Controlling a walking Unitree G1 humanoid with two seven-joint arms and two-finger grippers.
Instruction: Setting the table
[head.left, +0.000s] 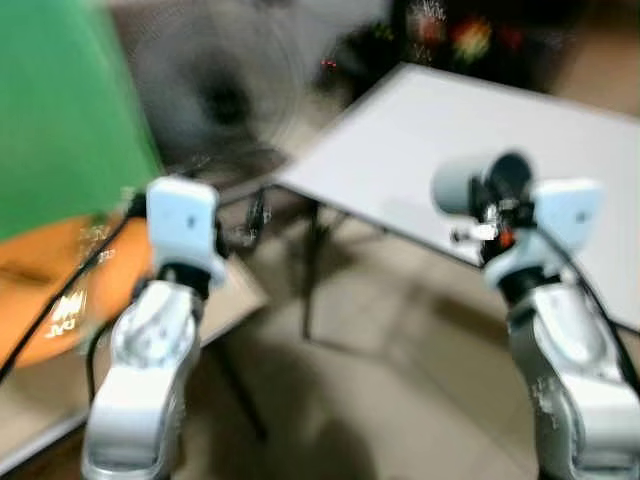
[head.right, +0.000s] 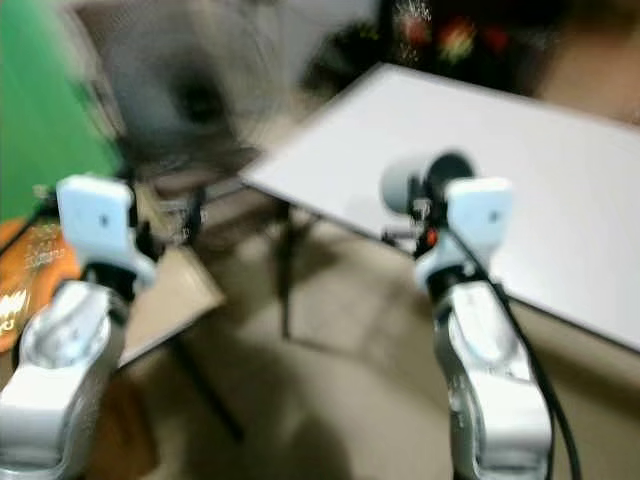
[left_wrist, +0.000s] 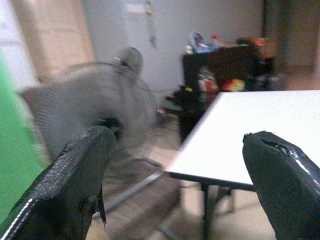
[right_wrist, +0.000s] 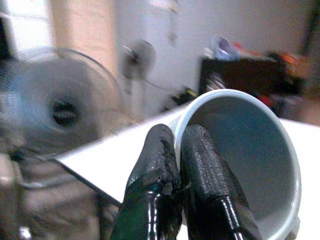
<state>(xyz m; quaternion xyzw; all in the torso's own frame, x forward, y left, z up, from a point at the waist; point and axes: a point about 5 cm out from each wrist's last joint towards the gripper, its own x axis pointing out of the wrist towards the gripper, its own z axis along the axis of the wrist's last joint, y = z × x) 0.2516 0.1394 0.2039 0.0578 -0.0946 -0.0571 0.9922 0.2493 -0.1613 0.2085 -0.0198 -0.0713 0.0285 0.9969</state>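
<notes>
My right gripper (right_wrist: 178, 137) is shut on the rim of a pale grey cup (right_wrist: 240, 150), one finger inside and one outside. The cup (head.left: 458, 186) is held tilted on its side in front of my right arm, over the near edge of a white table (head.left: 440, 120). My left gripper (left_wrist: 180, 145) is open with nothing between its fingers (left_wrist: 85, 165), raised to the left of the table. The table top (left_wrist: 260, 120) looks bare. The head views are blurred.
A large standing fan (head.left: 215, 100) is at the back left, beyond the table's corner. A green panel (head.left: 60, 110) and an orange thing (head.left: 60, 290) on a low board are at my left. Dark furniture with clutter (left_wrist: 225, 65) lines the far wall. Tiled floor (head.left: 370, 380) lies below.
</notes>
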